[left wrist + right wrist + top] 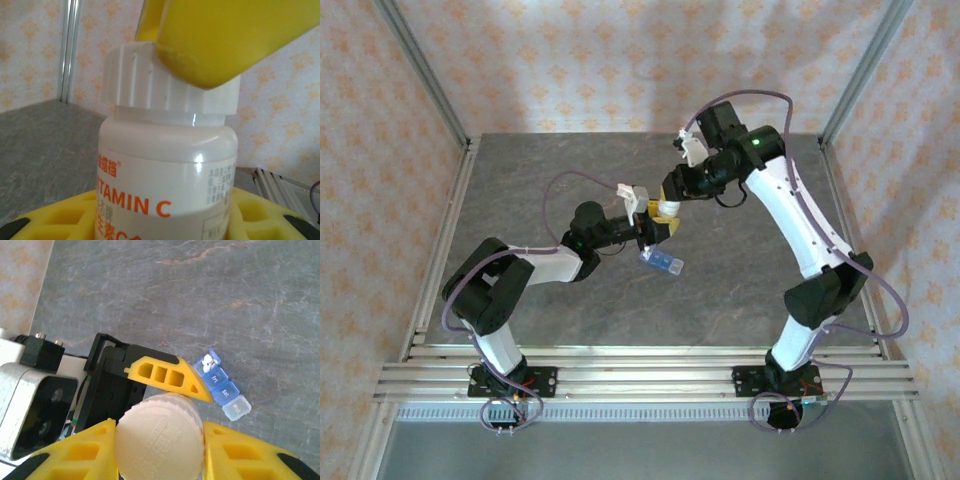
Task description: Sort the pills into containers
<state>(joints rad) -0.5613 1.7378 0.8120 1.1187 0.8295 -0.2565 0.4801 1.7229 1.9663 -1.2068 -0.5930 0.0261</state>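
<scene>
Right wrist view: right fingers (240, 452) clamp cap (160, 435); left fingers (165, 376) hold bottle (165, 185), cap up. Pill box (223, 387) on surface (150, 295) just beside bottle, toward bases, long axis diagonal.

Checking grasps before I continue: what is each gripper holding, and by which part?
The left gripper holds the vitamin C bottle by its lower body; the right gripper clamps its white cap from the sides.

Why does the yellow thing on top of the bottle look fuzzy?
Left wrist view: that yellow claw finger sits near the lens, so it's soft; light glints on the bottle. Right wrist view: the cap looks fuzzy, the pill box sharp.
</scene>
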